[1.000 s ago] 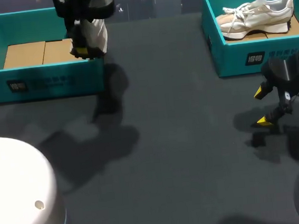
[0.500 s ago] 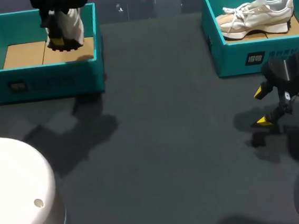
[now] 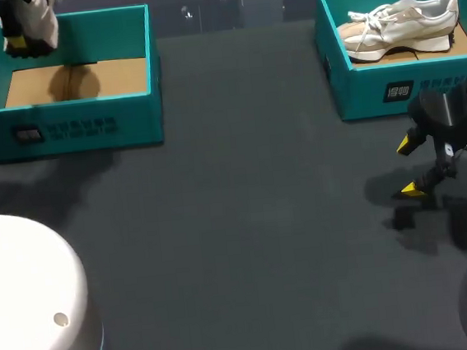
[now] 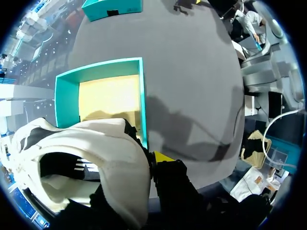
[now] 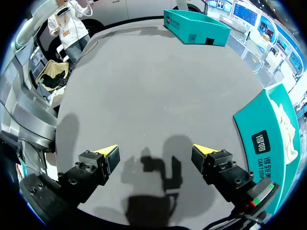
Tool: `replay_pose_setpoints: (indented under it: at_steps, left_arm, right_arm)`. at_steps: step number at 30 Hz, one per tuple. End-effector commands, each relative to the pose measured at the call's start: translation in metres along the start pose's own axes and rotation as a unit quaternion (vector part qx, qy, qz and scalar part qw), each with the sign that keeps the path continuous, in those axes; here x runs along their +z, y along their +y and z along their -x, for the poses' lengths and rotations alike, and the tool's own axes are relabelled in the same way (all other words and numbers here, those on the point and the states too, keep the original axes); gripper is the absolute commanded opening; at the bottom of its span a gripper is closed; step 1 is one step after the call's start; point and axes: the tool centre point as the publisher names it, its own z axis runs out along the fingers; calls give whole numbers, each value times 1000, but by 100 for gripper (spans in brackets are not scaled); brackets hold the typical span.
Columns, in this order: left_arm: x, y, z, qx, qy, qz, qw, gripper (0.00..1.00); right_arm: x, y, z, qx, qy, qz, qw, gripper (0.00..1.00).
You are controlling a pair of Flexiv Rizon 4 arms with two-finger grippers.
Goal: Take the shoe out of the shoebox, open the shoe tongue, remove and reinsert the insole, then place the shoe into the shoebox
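My left gripper [image 3: 21, 48] is shut on a white shoe [image 3: 30, 19], which hangs over the far-left corner of the left teal shoebox [image 3: 72, 128]. In the left wrist view the shoe [image 4: 91, 163] fills the space at my gripper [image 4: 152, 160]; one yellow tip shows against it, the other is hidden. Below lies the box [image 4: 141, 100], holding only its cardboard floor. My right gripper [image 3: 411, 166] stands open well above the table in front of the right shoebox [image 3: 399, 89]; nothing is between its fingers [image 5: 157, 155].
The right shoebox [image 5: 266, 139] holds a second pale shoe [image 3: 400, 18]. The left shoebox [image 5: 194, 28] shows far to the left of the right gripper. Dark table [image 3: 263, 222] lies bare between the boxes. Rounded white robot bases sit at both near corners.
My left arm has carried the shoe leftward across the left shoebox, from its right wall to its far-left corner. The right arm has stayed still.
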Motion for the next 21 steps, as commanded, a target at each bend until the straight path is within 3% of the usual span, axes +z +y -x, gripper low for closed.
replay_pose_setpoints:
  at_steps: [1,8,12,14,21]
  left_arm:
    - [14,38,14,3,7,-19,1000,0]
    - [26,72,30,77,-1,-34,996,0]
    - [24,91,41,244,-10,-90,965,0]
    - [23,99,52,274,-22,-51,960,0]
    - [23,99,52,274,-22,-51,960,0]
  right_arm:
    - [0,0,-1,0,-1,-1,1000,100]
    - [0,0,-1,0,-1,-1,1000,100]
    - [0,0,-1,0,-1,-1,1000,100]
    - [0,0,-1,0,-1,-1,1000,100]
    - [0,0,-1,0,-1,-1,1000,100]
